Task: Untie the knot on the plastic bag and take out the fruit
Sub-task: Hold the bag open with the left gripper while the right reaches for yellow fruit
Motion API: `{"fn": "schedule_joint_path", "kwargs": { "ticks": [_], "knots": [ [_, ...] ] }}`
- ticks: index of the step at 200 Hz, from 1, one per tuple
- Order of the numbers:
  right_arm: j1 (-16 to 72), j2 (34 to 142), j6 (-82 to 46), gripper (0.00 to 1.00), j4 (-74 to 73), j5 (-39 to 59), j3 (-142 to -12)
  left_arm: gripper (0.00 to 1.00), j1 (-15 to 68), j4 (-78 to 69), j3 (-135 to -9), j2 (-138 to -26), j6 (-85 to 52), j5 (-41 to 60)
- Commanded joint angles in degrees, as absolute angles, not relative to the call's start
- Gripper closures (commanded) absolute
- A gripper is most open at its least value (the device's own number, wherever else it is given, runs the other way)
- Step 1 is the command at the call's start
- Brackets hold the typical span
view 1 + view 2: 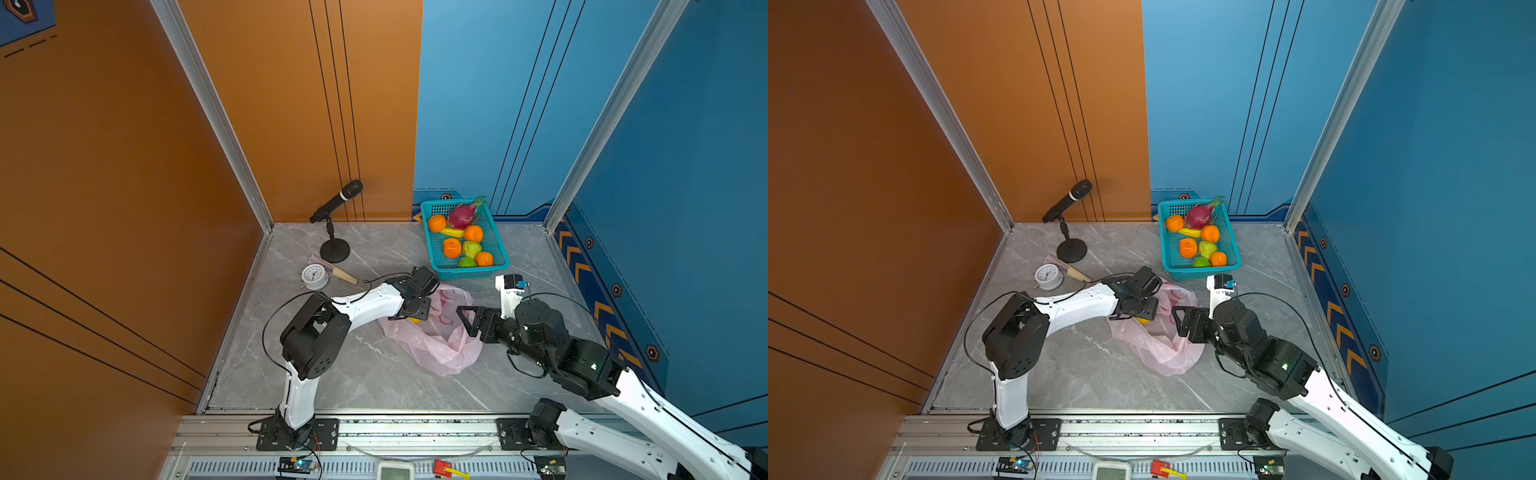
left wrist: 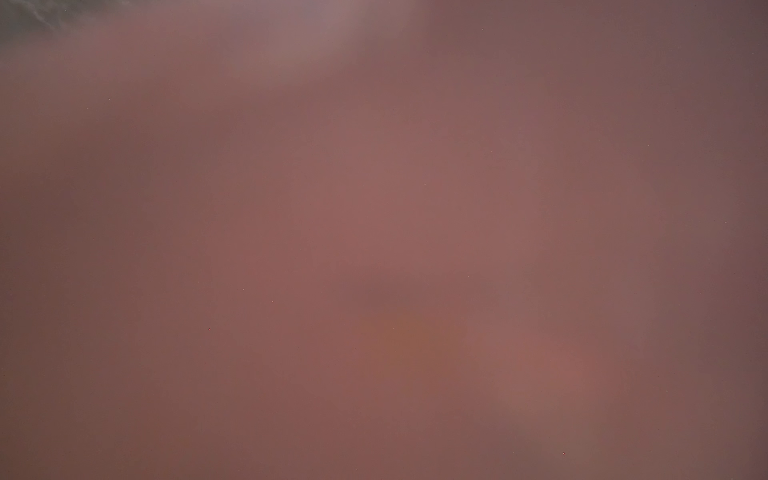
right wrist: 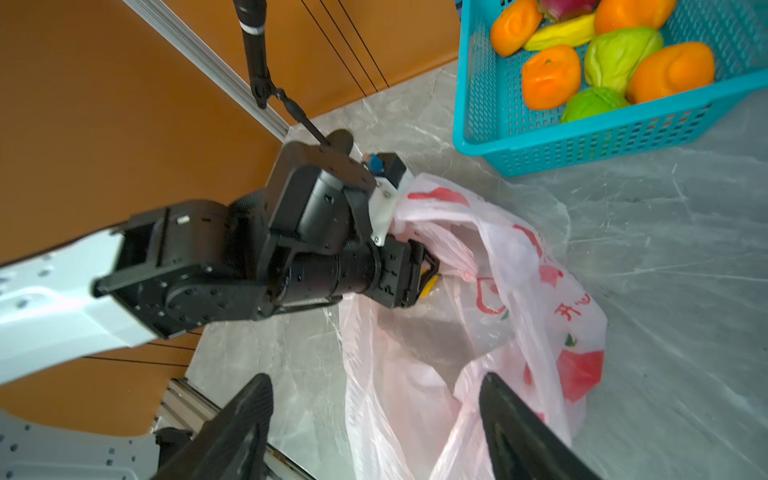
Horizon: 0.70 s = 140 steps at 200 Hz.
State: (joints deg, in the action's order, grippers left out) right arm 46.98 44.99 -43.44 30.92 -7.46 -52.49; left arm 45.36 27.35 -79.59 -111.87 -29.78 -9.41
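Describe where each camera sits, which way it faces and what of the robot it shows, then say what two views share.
Both top views: high above the front rail, looking down; left arm, right arm, left gripper, right gripper, plastic bag, basket show.
Left wrist: on the left arm; only pink blur, probably the bag up close; no robot part.
Right wrist: on the right arm, looking past its open fingers at bag, left arm, basket.
Shared: top and right wrist views show the left gripper in the bag's mouth.
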Motion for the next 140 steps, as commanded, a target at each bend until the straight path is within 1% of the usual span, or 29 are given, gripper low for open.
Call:
{"fn": "schedule_joint_path", "kwargs": {
  "ticks": [1,43,53,76,95,140],
  "knots": [
    [45.28,48.41,-43.21,0.21,29.96,-3.85,-55.22,0.46,45.23,29.37,-80.13,-108.41,-29.33,-5.92],
    [40.62,54.41,-49.81,0.21,26.95,2.52,-55.67,0.47,45.22,29.36,-79.76,-103.24,-30.60,-1.61],
    [37.89,56.22,-51.77,0.23,27.52,4.63,-55.97,0.47,45.18,29.36,-79.50,-101.97,-31.17,-0.53],
    [34.95,60.12,-55.87,0.36,29.78,8.49,-56.57,0.46,44.87,29.03,-78.87,-99.30,-32.66,1.84],
    [33.93,62.77,-56.68,0.40,29.63,11.81,-57.19,0.46,44.53,28.10,-78.07,-97.21,-33.67,4.47],
    [31.99,65.61,-58.36,0.45,27.29,13.27,-58.24,0.46,43.60,24.45,-76.21,-93.10,-36.57,11.57]
  ]
}}
